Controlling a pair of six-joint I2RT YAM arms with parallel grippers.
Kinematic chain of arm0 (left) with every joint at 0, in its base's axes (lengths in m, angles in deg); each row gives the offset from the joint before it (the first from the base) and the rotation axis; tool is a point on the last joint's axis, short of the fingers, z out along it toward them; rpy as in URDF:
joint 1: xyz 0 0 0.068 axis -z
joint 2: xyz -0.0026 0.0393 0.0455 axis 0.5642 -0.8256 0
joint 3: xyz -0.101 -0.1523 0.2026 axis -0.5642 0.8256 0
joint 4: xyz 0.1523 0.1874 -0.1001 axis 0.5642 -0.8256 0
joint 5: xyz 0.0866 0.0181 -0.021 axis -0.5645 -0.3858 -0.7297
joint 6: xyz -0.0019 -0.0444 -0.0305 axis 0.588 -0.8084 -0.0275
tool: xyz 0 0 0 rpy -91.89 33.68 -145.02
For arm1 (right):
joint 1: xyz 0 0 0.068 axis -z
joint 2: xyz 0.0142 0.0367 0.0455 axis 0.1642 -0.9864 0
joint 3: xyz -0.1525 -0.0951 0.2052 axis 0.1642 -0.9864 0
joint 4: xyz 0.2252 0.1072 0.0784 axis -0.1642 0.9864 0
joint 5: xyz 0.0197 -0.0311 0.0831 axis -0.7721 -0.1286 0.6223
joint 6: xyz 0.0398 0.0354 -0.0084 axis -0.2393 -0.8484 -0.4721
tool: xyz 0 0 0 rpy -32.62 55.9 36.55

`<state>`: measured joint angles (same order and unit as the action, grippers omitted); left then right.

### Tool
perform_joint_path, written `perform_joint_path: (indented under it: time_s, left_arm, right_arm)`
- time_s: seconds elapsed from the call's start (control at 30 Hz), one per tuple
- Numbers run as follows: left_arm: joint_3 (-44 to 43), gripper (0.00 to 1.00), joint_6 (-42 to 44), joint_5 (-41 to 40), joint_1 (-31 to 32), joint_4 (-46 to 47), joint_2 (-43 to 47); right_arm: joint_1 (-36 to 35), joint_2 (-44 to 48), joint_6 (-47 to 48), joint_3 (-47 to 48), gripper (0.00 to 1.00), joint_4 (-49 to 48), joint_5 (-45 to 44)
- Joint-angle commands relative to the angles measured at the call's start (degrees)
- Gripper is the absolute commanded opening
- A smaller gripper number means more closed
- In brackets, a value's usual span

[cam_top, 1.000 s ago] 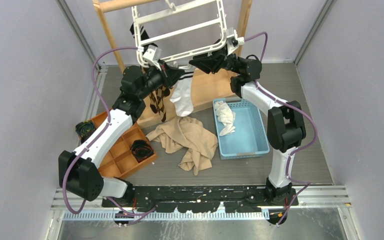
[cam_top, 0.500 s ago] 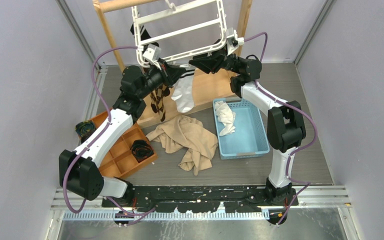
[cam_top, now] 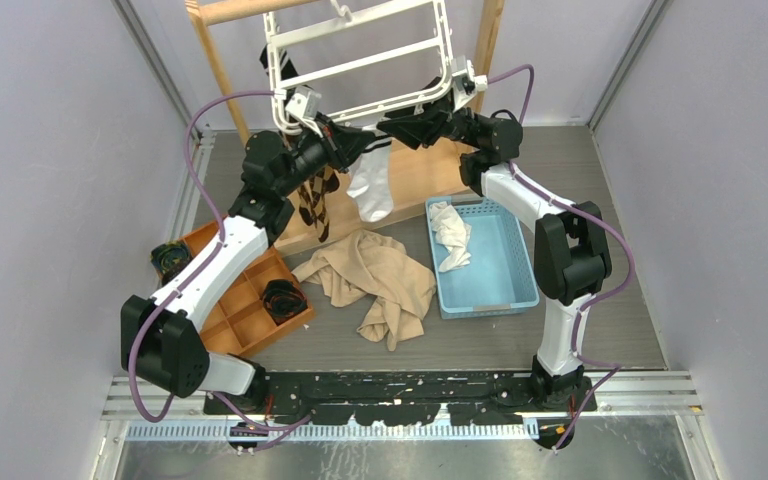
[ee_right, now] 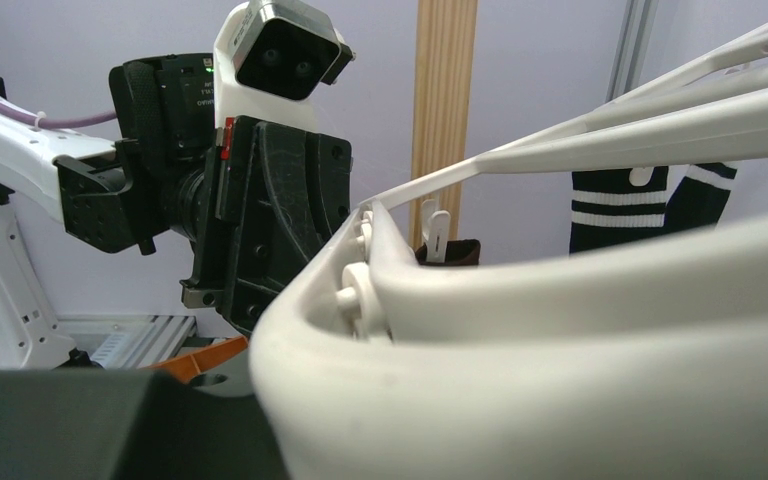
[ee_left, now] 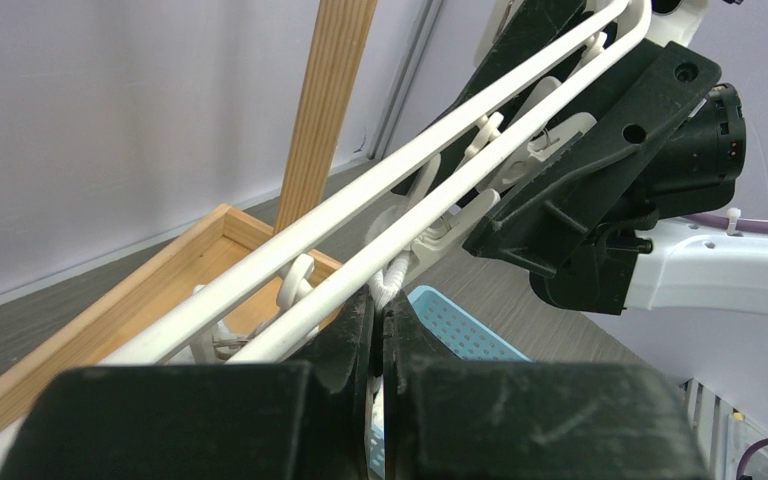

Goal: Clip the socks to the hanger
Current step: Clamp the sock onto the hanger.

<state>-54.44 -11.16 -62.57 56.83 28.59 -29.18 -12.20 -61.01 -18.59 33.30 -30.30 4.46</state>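
Observation:
The white hanger (cam_top: 360,55) hangs tilted from the wooden stand. My left gripper (cam_top: 352,148) is just under its near rim. It is shut on the cuff of a white sock (cam_top: 372,188) that dangles below; the left wrist view shows the cuff (ee_left: 392,278) pinched at the fingertips against the rim bar (ee_left: 440,190). My right gripper (cam_top: 407,125) is partly open round the same rim, right beside the cuff. A brown argyle sock (cam_top: 315,200) and a black striped sock (ee_right: 640,200) hang clipped.
A beige cloth (cam_top: 380,280) lies mid-table. To its right, a blue basket (cam_top: 505,285) holds another white sock (cam_top: 450,235). An orange divided tray (cam_top: 235,305) at the left holds rolled dark socks. The stand's wooden posts (cam_top: 215,60) flank the hanger.
My left gripper has lifted the white sock up and a little right, closer to the hanger's rim and the right gripper. The right arm has barely moved.

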Motion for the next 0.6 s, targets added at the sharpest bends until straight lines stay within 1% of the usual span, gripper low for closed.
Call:
perform_joint_path:
  time_s: [0.0,0.2,0.33,0.47,0.53,0.57]
  left_arm:
    - [-1.67,0.00,-0.77,-0.41,-0.22,4.28,0.23]
    - [-1.66,0.00,-0.93,-0.62,-0.19,4.28,0.36]
    - [-1.86,0.00,-1.51,-1.06,-0.24,3.92,0.40]
    - [-1.75,0.00,-2.00,-1.99,-0.24,2.81,0.89]
    - [-1.58,0.06,-2.12,-2.50,-0.24,1.83,1.42]
    - [-1.25,0.08,-2.25,-2.88,-0.24,1.44,1.72]
  right_arm:
    - [-0.45,1.74,1.23,1.12,0.45,-1.72,-0.19]
    - [-0.32,2.90,2.17,-0.16,0.62,-1.76,-0.63]
    - [-0.11,4.38,3.45,-2.31,0.80,-2.07,-1.32]
    - [0.29,6.50,5.24,-5.42,0.94,-1.39,-2.46]
    - [0.57,8.02,6.94,-7.49,0.99,0.17,-3.26]
    - [0.74,8.86,7.89,-8.65,0.99,1.60,-3.82]
